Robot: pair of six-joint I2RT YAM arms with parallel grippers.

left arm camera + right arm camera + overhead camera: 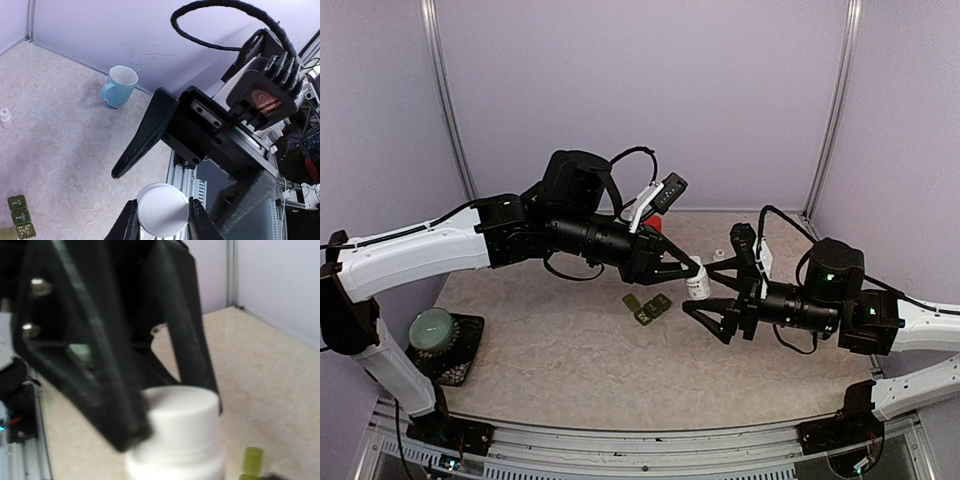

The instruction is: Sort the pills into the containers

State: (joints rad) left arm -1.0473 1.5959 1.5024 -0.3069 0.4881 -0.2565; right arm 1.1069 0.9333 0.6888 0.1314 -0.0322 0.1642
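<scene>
- Left gripper (163, 221): out over mid-table, jaws pinching a white bottle (162, 206) by its sides.
- Bottle lifted clear of the table (550, 345), near upright in the top view.
- Right gripper (702, 292): reaching in from 3 o'clock, jaws spread wide, one finger at 12 and one at 6 o'clock of the bottle.
- Cannot tell from above whether either right finger touches the bottle. In the left wrist view, one long black finger (145, 135) stands apart from it.
- Containers (648, 307): dark green strip lying flat on the table at 8 o'clock of the bottle, near it, touched by neither gripper.
- Same strip in the lower left corner of the left wrist view: three joined squares in a row, with a yellowish part at the near end. Too small to tell which lids are up.
- Right wrist view blurred: bottle filling the lower centre, dark fingers across it, a yellowish-green piece of the strip at 4 o'clock of it.
- Blue mug (120, 87): upright beside the wall, well apart from the strip.
- Small white vial (5, 117): standing alone on the table, apart from both mug and strip.
- Pale round thing on a black square pad (432, 330): by the left arm's base, at 9 o'clock of the strip and well apart.
</scene>
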